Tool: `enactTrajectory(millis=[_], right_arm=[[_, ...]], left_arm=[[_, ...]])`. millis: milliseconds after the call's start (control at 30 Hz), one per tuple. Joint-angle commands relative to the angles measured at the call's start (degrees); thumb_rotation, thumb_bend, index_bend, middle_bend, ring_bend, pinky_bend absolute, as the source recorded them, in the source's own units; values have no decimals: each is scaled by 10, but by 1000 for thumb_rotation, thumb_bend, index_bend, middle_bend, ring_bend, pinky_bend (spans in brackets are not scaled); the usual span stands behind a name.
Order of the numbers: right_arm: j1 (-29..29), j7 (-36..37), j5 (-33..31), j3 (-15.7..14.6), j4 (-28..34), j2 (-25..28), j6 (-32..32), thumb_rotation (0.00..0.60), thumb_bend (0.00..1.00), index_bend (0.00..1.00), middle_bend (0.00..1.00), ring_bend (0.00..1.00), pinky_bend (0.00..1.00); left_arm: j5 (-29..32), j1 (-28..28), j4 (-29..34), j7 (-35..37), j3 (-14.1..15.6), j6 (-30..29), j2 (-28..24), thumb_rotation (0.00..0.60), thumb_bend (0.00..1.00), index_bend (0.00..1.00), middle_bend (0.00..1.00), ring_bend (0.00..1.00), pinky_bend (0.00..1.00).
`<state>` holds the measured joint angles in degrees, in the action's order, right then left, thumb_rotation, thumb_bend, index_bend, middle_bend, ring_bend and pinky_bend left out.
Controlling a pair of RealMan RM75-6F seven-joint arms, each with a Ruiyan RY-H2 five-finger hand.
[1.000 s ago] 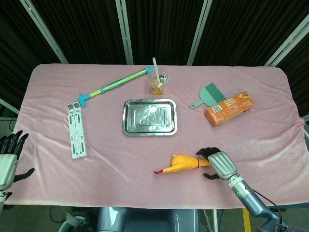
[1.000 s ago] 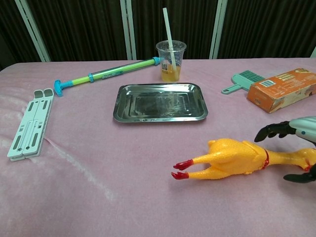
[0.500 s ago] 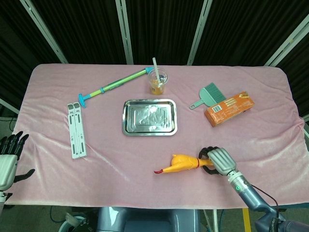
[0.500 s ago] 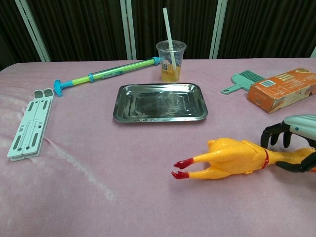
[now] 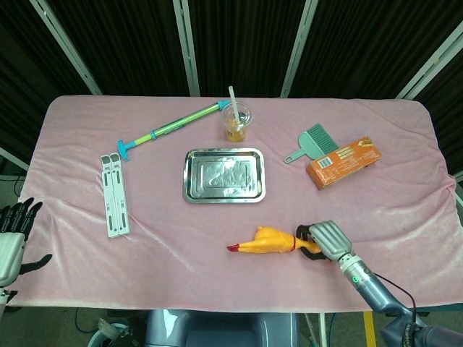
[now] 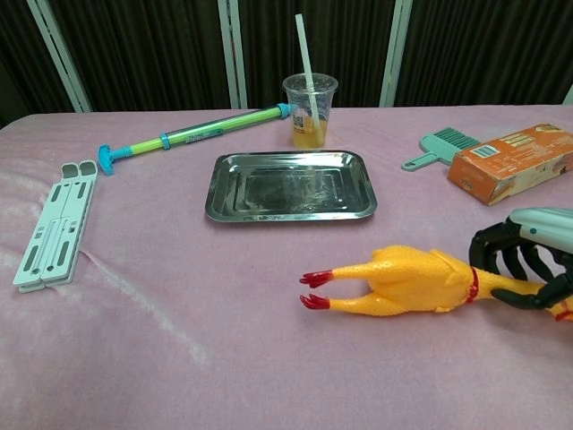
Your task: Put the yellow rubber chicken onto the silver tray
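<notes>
The yellow rubber chicken (image 5: 269,241) (image 6: 403,280) lies on the pink cloth near the table's front edge, its red feet pointing left. My right hand (image 5: 323,240) (image 6: 528,258) grips its neck end, black fingers curled around it. The silver tray (image 5: 223,175) (image 6: 291,184) sits empty at the table's middle, behind and to the left of the chicken. My left hand (image 5: 14,235) hangs off the table's front left corner with fingers apart and nothing in it; the chest view does not show it.
Behind the tray stands a plastic cup (image 5: 236,122) (image 6: 310,111) with a straw. A green and blue water gun (image 5: 171,130) (image 6: 192,133) lies at the back left, a white folding stand (image 5: 116,194) (image 6: 52,224) at the left. A teal brush (image 5: 309,143) and an orange box (image 5: 343,162) (image 6: 512,163) lie at the right.
My right hand has closed around the chicken's neck. The chicken has shifted slightly left and turned, its feet now further left.
</notes>
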<state>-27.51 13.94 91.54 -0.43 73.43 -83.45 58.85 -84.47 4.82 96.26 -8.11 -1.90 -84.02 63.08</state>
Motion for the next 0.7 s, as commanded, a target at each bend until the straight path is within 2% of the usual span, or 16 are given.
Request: enactTrajectory(millis=[33, 400, 500, 700], right_arm=[[0, 34, 12, -3, 7, 14, 20, 600, 576, 870, 673, 679, 847], [2, 123, 43, -14, 52, 59, 72, 600, 607, 910, 702, 709, 875], [-1, 143, 53, -16, 70, 69, 82, 600, 606, 910, 702, 709, 875], [-17, 130, 67, -10, 96, 75, 84, 600, 606, 910, 702, 709, 875]], left_arm=[[-6, 1, -2, 13, 0, 0, 0, 600, 0, 0, 22, 0, 0], [-26, 36, 12, 45, -9, 32, 6, 600, 0, 13, 70, 0, 0], [-38, 63, 32, 54, -19, 56, 7, 600, 0, 27, 85, 17, 0], [-48, 131, 96, 70, -49, 123, 4, 600, 0, 42, 104, 35, 11]])
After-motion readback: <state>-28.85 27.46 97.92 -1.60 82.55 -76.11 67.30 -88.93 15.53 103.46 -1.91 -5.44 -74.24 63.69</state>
